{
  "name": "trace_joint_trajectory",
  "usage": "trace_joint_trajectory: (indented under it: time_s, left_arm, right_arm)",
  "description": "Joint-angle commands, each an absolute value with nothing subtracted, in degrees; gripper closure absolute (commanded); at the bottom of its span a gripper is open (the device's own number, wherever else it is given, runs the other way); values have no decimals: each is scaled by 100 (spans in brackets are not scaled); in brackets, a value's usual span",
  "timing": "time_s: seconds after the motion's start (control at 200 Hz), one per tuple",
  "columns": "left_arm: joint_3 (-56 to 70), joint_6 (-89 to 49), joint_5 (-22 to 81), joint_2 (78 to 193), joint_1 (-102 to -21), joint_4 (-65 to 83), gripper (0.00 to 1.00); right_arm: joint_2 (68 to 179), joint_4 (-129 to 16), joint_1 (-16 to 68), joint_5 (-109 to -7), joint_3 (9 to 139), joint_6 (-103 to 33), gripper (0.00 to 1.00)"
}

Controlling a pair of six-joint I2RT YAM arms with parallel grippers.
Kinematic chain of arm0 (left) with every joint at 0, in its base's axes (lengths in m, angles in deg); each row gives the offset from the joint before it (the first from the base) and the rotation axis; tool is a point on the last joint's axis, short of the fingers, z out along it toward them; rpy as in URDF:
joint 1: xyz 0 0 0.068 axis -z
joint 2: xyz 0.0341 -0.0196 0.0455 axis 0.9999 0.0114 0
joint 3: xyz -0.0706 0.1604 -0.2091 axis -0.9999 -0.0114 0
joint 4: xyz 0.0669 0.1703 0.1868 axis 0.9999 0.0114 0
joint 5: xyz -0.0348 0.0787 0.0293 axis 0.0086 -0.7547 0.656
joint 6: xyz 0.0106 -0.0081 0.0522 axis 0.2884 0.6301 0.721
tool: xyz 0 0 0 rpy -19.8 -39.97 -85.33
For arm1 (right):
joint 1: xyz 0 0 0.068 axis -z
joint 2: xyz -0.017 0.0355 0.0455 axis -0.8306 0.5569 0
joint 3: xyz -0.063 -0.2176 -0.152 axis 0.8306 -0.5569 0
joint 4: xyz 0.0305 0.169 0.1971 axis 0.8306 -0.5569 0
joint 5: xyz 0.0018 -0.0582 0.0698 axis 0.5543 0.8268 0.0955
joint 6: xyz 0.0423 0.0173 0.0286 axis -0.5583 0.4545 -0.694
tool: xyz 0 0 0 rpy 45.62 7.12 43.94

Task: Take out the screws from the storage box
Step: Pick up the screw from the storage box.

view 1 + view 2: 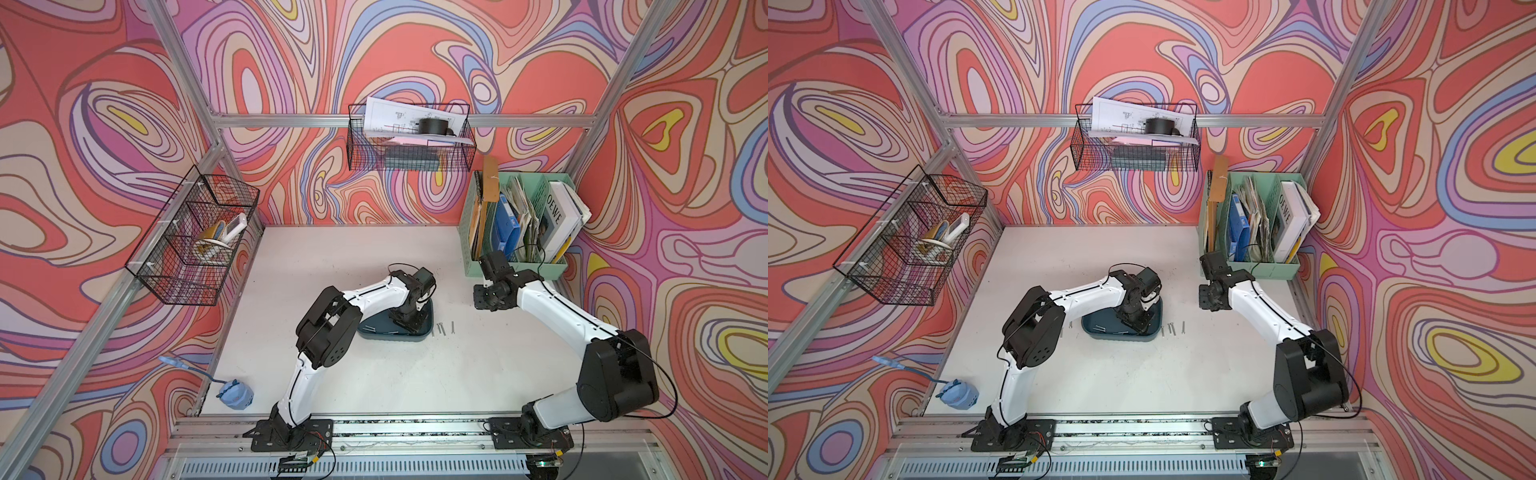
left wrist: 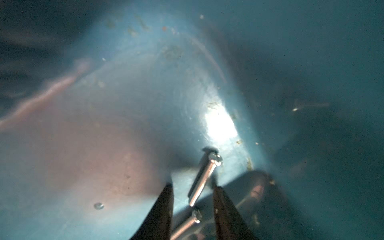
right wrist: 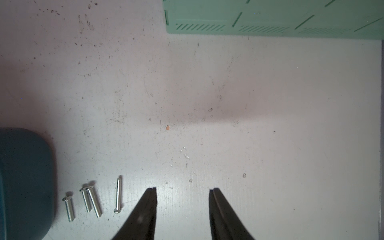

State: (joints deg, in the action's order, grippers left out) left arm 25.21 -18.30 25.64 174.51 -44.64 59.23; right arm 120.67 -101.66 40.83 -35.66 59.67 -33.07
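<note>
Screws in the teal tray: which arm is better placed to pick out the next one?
Left. The left end effector is down inside the teal tray, its open jaws astride a screw. The right end effector hangs open above the table, outside the tray.

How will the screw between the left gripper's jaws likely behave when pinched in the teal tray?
The screw has a round, shiny metal shaft, so it may roll or slip on the glossy storage box floor. Thin and rigid, it probably won't bend but could pivot if gripped off-centre. Another screw lies close and might get nudged.
</note>
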Motion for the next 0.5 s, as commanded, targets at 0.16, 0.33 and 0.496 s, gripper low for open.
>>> trace_joint_trajectory:
  time_s: [0.16, 0.33, 0.496]
  left_arm:
    - [2155, -2029, 2020, 17509, -4439, 5700, 84]
    - [2129, -2069, 1928, 17425, -4510, 5643, 97]
    - [2162, -2083, 1874, 17328, -4602, 5578, 100]
  right_arm:
    - [11850, -10224, 4113, -3487, 6051, -3413, 57]
    - [11808, -10215, 4114, -3500, 6025, -3450, 57]
    - [11808, -10211, 4113, -3495, 6019, -3456, 57]
